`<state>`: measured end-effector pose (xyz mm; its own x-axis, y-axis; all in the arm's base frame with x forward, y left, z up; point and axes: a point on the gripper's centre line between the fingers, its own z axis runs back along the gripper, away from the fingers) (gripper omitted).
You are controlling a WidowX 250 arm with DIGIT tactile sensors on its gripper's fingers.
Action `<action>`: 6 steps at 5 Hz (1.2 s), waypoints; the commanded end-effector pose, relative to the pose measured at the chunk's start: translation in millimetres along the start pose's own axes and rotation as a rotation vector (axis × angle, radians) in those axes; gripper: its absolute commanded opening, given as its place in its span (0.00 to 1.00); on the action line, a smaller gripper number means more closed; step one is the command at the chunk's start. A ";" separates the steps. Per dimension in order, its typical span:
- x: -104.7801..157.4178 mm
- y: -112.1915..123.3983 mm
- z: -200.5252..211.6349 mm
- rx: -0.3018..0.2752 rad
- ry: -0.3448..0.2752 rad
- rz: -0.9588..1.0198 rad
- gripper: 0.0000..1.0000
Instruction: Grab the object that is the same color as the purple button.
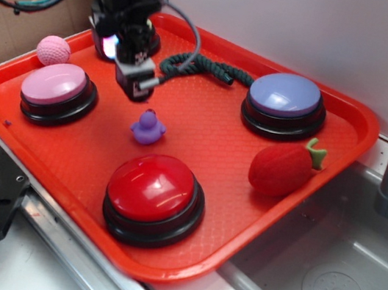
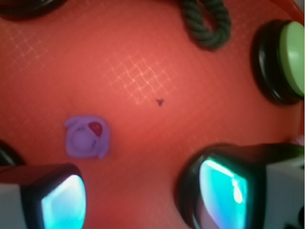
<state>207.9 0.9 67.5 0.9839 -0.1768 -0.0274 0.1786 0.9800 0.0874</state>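
The claw [image 1: 134, 81] hangs with its fingers spread wide, empty, just beyond the little purple duck [image 1: 148, 128]. The duck sits mid-tray [image 1: 204, 128], between the pink button [image 1: 57, 91] on the left and the purple button [image 1: 284, 103] far right.

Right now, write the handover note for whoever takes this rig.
Gripper: open, empty, raised above the tray, behind the purple duck in the exterior view.
Purple duck: upright on the tray's middle, just ahead of the left finger in the wrist view, off to one side of the gap, untouched.
Purple button: far right corner.
Done: approach only.
Left: centre over the duck, descend, close, lift.
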 end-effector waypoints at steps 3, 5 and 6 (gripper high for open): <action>11.3 -38.5 -58.2 -0.083 0.017 -0.123 1.00; 11.7 -57.2 -25.5 -0.023 -0.013 -0.148 1.00; 5.5 -45.3 12.4 -0.004 -0.089 -0.099 1.00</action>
<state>197.5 -43.9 64.4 0.9556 -0.2948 0.0007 0.2938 0.9526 0.0792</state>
